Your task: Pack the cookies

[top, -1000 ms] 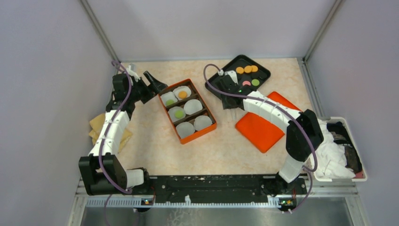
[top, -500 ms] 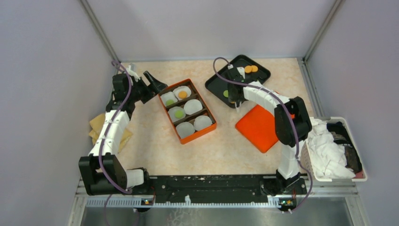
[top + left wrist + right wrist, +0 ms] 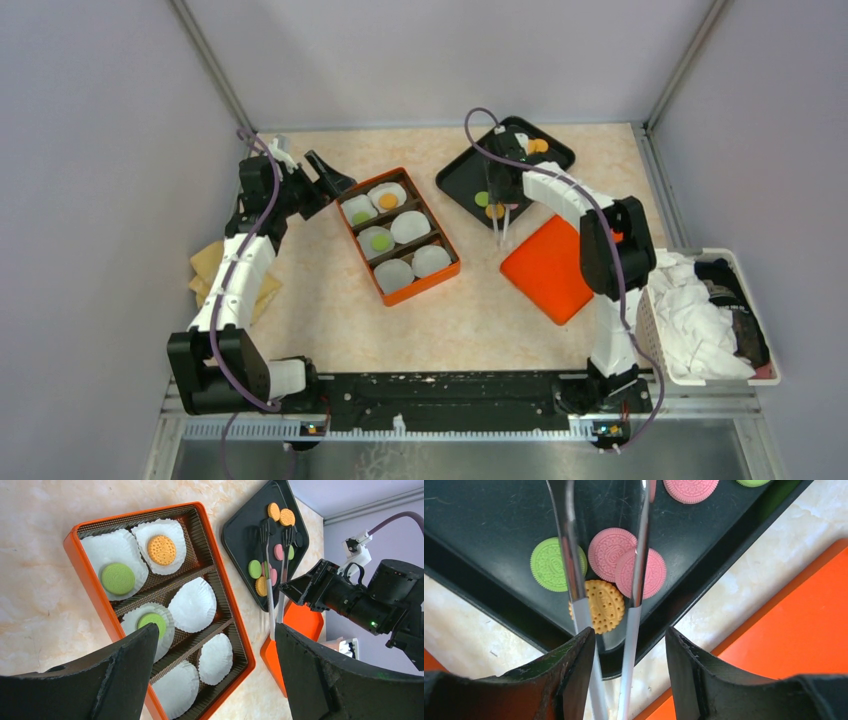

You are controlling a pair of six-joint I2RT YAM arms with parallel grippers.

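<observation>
Your right gripper (image 3: 629, 639) clamps shiny metal tongs (image 3: 568, 555). Just past its fingertips (image 3: 574, 660), cookies (image 3: 604, 606) lie on a glossy black tray (image 3: 484, 520): an embossed orange disc between the tong arms, two overlapping pinks beyond, green to the left. Tong tips are cut off. Your left gripper (image 3: 215, 632) gapes empty; the orange box (image 3: 80, 560) sits beyond.

one orange box (image 3: 92, 592), six white paper cups (image 3: 192, 605), two green cookies (image 3: 117, 578) and one orange cookie (image 3: 161, 550) in the cups, one black tray (image 3: 240, 535), one orange lid (image 3: 545, 270), one white basket (image 3: 715, 253)
</observation>
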